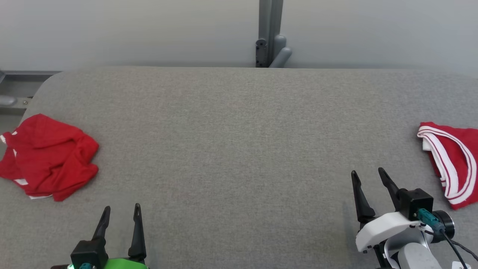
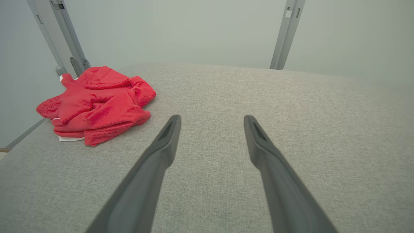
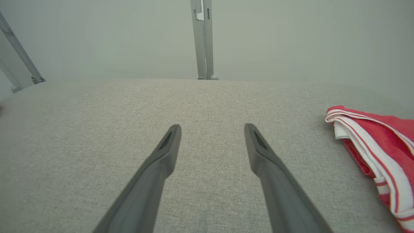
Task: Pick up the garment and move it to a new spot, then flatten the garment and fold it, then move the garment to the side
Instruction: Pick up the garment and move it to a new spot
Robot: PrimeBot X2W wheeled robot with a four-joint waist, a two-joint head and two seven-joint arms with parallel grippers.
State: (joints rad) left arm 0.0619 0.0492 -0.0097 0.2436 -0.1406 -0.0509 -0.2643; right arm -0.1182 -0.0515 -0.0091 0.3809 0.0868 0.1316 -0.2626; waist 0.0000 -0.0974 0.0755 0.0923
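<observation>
Here, a crumpled red garment (image 1: 46, 157) lies on the grey table (image 1: 239, 149)

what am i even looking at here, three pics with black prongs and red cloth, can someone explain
It is a two-armed robot at a grey padded table. The wide picture comes from a camera on its head; the other two come from cameras on its wrists, each looking along that arm's own two dark fingers. The left gripper and right gripper are both open and hold nothing. A crumpled red garment lies at the table's left edge, and a red garment with white stripes lies at the right edge.
</observation>
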